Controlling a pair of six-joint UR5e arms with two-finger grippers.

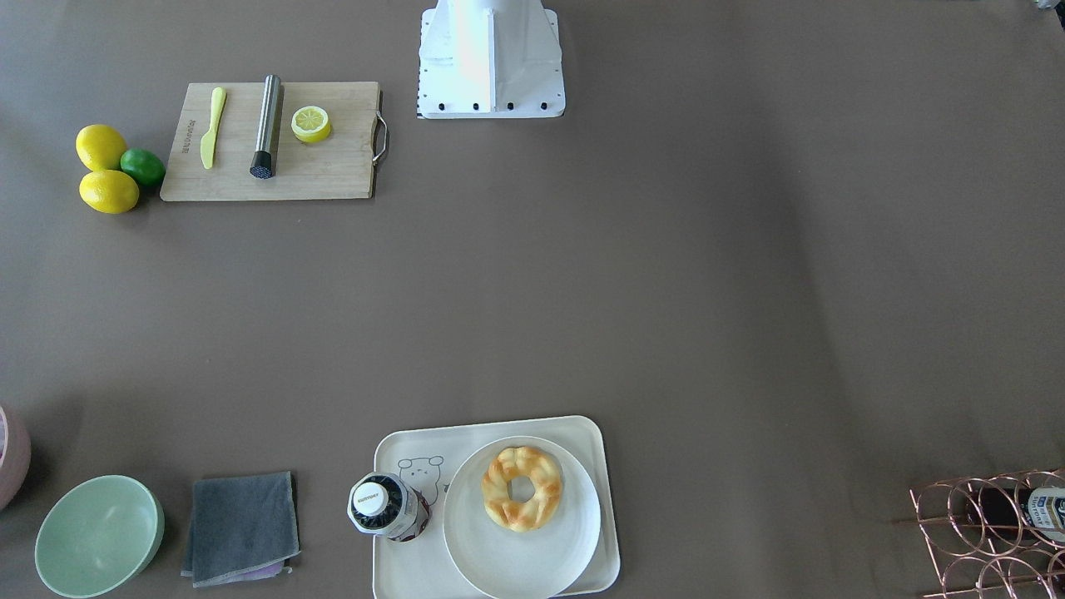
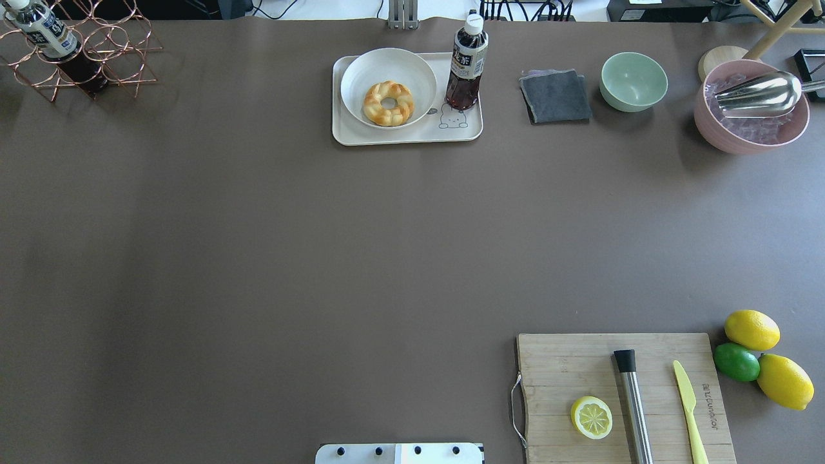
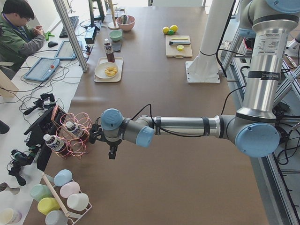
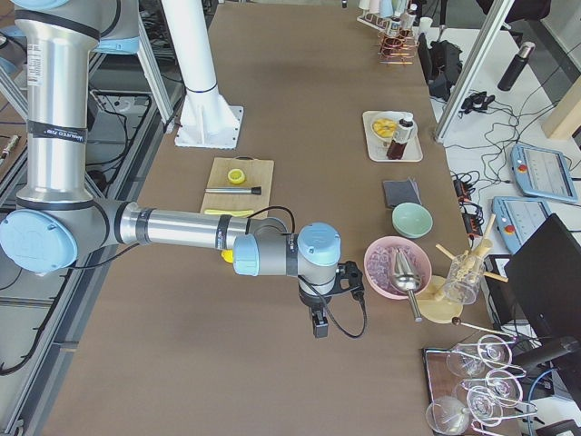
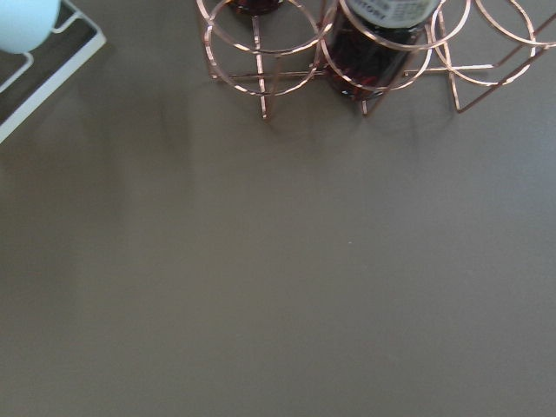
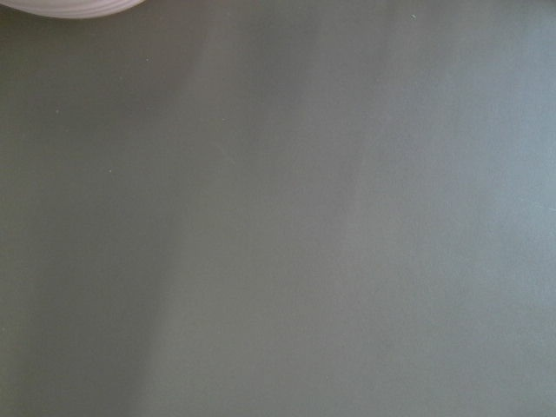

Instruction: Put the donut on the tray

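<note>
Donut (image 1: 522, 487) on plate (image 1: 532, 557), plate on tray (image 1: 399, 574), far side. Move to bare tray not yet begun. Left gripper (image 3: 111, 152), right gripper (image 4: 320, 325) well apart from it, empty; opening cannot tell.

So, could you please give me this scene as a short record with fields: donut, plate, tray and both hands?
donut: lies on the round plate, not directly on the tray
plate: stands on the tray, beside the bottle
tray: middle of the table's far edge
left hand: beside the wire rack; open or shut unclear
right hand: near the pink bowl; open or shut unclear
</note>
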